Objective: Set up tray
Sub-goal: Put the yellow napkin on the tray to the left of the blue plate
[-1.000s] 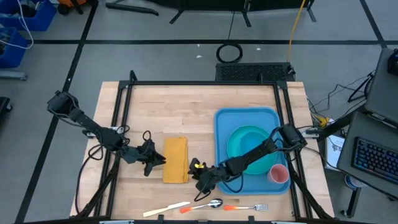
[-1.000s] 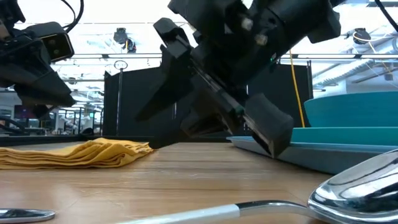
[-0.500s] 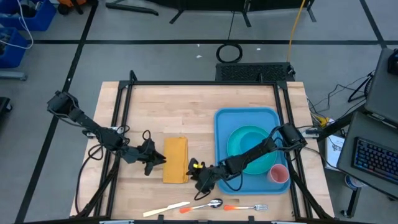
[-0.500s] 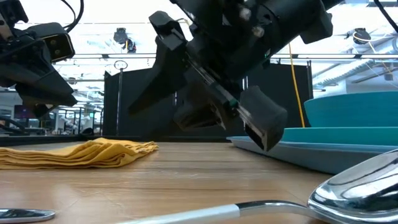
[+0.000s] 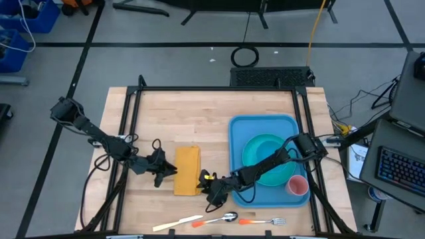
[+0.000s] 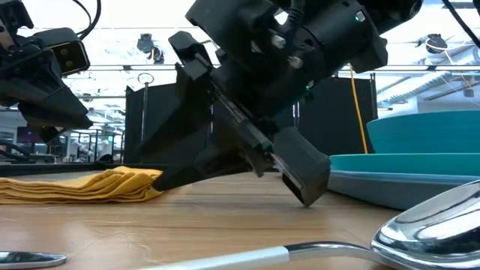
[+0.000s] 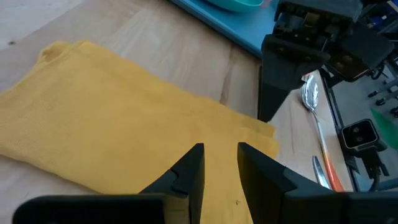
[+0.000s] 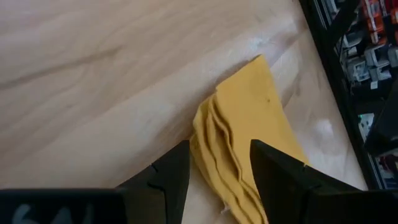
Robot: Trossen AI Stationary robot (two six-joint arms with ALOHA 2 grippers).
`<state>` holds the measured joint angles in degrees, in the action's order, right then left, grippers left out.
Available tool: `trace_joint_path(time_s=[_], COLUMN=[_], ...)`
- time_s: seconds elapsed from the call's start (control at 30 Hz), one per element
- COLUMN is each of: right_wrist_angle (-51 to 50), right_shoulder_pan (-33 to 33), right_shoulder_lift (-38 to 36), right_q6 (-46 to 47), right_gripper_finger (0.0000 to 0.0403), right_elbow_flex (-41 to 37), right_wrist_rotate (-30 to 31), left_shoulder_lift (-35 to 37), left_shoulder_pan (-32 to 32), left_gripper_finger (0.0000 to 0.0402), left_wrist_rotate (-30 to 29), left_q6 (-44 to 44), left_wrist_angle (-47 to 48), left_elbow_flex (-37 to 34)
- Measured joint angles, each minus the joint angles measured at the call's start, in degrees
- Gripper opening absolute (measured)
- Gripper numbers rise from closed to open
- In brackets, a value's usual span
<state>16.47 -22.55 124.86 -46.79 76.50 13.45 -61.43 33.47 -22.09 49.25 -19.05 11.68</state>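
Item 1, nearest edge of the table (image 5: pixel 219 113), 6 o'clock: cutlery is laid in a row, namely a pale knife (image 5: pixel 178 222), a steel spoon (image 5: pixel 222 218) and an orange-handled fork (image 5: pixel 263 221). None is touched.

Item 2, right gripper (image 5: pixel 211 188), at the napkin's 3 o'clock edge: it is lowered almost to the wood, its fingers parted by a moderate gap and nothing held. In the right wrist view the near corner of the napkin (image 8: pixel 249 134) is framed between the fingers (image 8: pixel 283 171).

Item 3, yellow-orange folded napkin (image 5: pixel 188 170), centre-left: it lies flat, in layered folds.

Item 4, left gripper (image 5: pixel 163 170), at the napkin's 9 o'clock edge: the fingers (image 7: pixel 189 171) are set only narrowly apart above the cloth, and nothing is gripped.

Item 5, the tray (image 5: pixel 238 133), 3 o'clock of the napkin, well apart: a turquoise plate (image 5: pixel 262 156) and a pink cup (image 5: pixel 297 185) are carried on it.

Handling note: the napkin pick is judged to be in hand. All layers at the corner should be taken together, one finger slid low along the wood, so that the folds are not spilled open.
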Motion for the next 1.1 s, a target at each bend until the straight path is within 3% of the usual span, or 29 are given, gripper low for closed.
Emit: trace_joint_path(time_s=[0.33, 1.1], right_wrist_angle=[-7.28, -11.55], right_shoulder_pan=[0.74, -1.09], right_shoulder_lift=[3.38, 3.01], right_q6=[-0.53, 4.29], right_gripper_finger=[0.0157, 0.0157], right_elbow_flex=[7.48, 7.92], right_wrist_rotate=[-0.48, 0.35], left_shoulder_lift=[0.0, 0.0], left_shoulder_pan=[0.0, 0.0], left_gripper_finger=[0.0099, 0.0099], left_wrist_rotate=[3.51, 3.62], left_q6=[3.39, 2.54], left_wrist_angle=[0.11, 1.27], left_elbow_flex=[0.0, 0.0])
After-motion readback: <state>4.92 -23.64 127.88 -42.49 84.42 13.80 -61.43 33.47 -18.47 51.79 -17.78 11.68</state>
